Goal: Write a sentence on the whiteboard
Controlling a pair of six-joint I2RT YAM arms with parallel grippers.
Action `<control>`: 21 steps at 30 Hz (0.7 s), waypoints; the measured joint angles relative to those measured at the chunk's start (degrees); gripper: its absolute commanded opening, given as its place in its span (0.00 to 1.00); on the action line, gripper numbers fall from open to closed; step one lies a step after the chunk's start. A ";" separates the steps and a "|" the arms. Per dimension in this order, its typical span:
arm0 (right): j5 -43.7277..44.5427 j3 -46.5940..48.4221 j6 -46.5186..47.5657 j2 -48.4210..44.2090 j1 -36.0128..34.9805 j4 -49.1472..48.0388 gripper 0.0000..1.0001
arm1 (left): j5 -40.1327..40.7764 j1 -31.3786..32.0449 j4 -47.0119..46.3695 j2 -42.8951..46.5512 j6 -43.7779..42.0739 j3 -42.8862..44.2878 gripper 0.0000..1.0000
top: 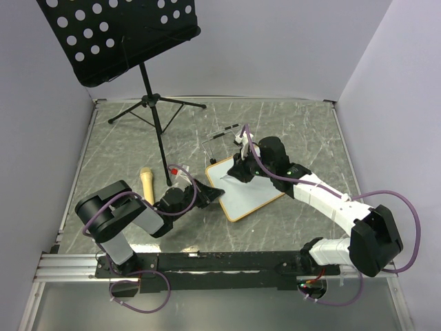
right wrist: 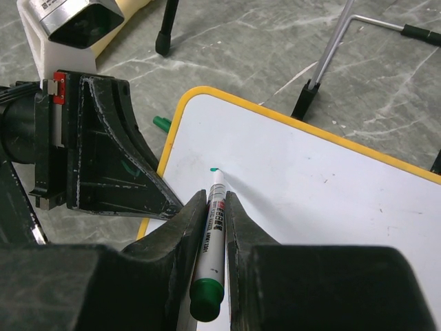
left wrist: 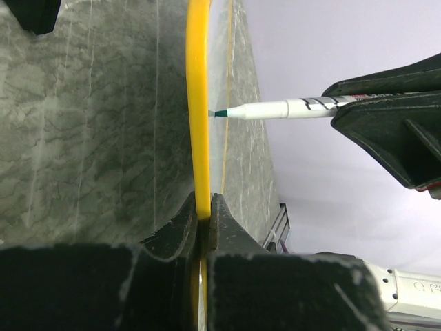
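The whiteboard (top: 256,193), white with a yellow frame, is held up off the table between the arms. My left gripper (top: 218,195) is shut on its left frame edge (left wrist: 198,103), the jaws pinching the yellow rim (left wrist: 204,210). My right gripper (right wrist: 216,207) is shut on a white marker (right wrist: 214,224) with a green end. The marker's green tip (right wrist: 214,170) is at the board's surface near the left corner. From the left wrist, the marker (left wrist: 275,109) points at the board seen edge-on. No writing shows on the board (right wrist: 310,186).
A black perforated music stand (top: 117,34) rises at the back left, its tripod legs (top: 155,103) spread on the marbled table. A tan cylinder (top: 147,183) lies left of my left gripper. A bent wire stand (top: 224,134) sits behind the board. A green cap (right wrist: 161,123) lies beside the frame.
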State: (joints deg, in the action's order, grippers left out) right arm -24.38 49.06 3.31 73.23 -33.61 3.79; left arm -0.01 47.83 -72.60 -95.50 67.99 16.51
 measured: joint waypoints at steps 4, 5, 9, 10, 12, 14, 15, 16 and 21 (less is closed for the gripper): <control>0.98 0.07 0.20 0.00 0.00 0.00 0.00 | 0.02 0.00 0.02 0.00 0.02 0.00 0.01; 1.20 0.11 0.22 0.00 0.00 0.02 0.00 | 0.02 -0.02 0.02 0.00 0.02 0.00 0.01; 1.75 0.13 0.39 0.02 0.00 0.02 0.00 | 0.04 0.00 0.04 0.00 0.04 0.00 0.01; 1.86 0.13 0.39 0.02 0.00 0.02 0.00 | 0.04 0.00 0.04 0.00 0.07 0.00 0.01; 1.62 0.13 0.46 0.02 0.00 0.00 0.00 | 0.07 0.00 0.04 0.00 0.07 0.00 0.01; 1.25 0.13 0.59 0.02 0.00 0.00 0.00 | 0.07 0.00 0.04 -0.02 0.07 0.00 0.01; 0.96 0.13 0.63 0.02 0.04 0.00 0.00 | 0.07 0.00 0.04 -0.02 0.07 0.00 0.01; 0.74 0.13 0.72 0.02 0.09 0.00 0.00 | 0.07 0.00 0.04 -0.02 0.07 0.00 0.01; -0.70 0.13 0.83 0.00 0.11 0.02 0.00 | 0.07 0.00 -0.02 -0.02 0.02 0.00 0.01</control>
State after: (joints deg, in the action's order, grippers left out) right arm -25.08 49.19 4.14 73.23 -33.50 3.81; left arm 0.05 47.83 -72.62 -95.53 68.01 16.51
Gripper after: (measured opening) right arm 0.208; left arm 0.055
